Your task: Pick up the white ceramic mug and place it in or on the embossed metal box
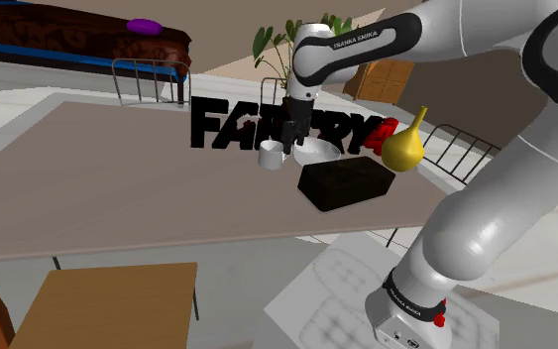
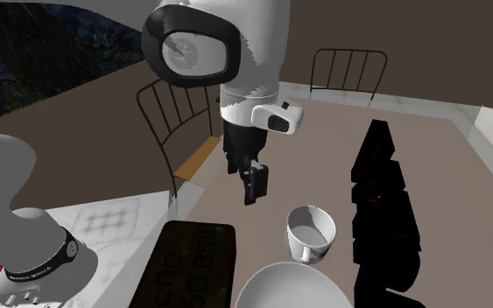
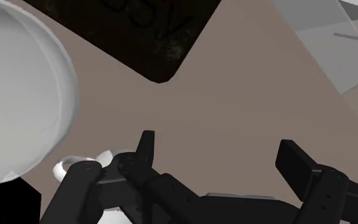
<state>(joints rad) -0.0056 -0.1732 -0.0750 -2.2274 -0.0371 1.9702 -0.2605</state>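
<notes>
A wide grey-brown table [image 1: 118,178] takes up the middle of the room, with pale floor around it and a wire-backed chair [image 2: 199,156] drawn up to one edge. The white mug [image 2: 310,232] stands upright on this table, mouth up and empty, its handle turned toward the second exterior view's bottom edge; nothing grips it. Just beside it, lower in that view, sits a white bowl [image 2: 292,289]; in the shoulder view the two stand side by side, the mug on the left. The gripper [image 2: 253,194] hangs above the table near the mug, on the mug's left in the second exterior view, pointing down. In the wrist view its two black fingers [image 3: 144,149] stand well apart with bare table between them, so it is open and holds nothing. The dark box [image 1: 346,184], flat and rectangular with raised lettering on its lid, lies on the table near the bowl, on the side toward the stand in the shoulder view. Behind the mug and bowl in that view stands a row of tall black block letters [image 1: 217,124]. To the box's right, a yellow gourd [image 1: 405,144] sits with a small red object [image 1: 386,130] just behind it
</notes>
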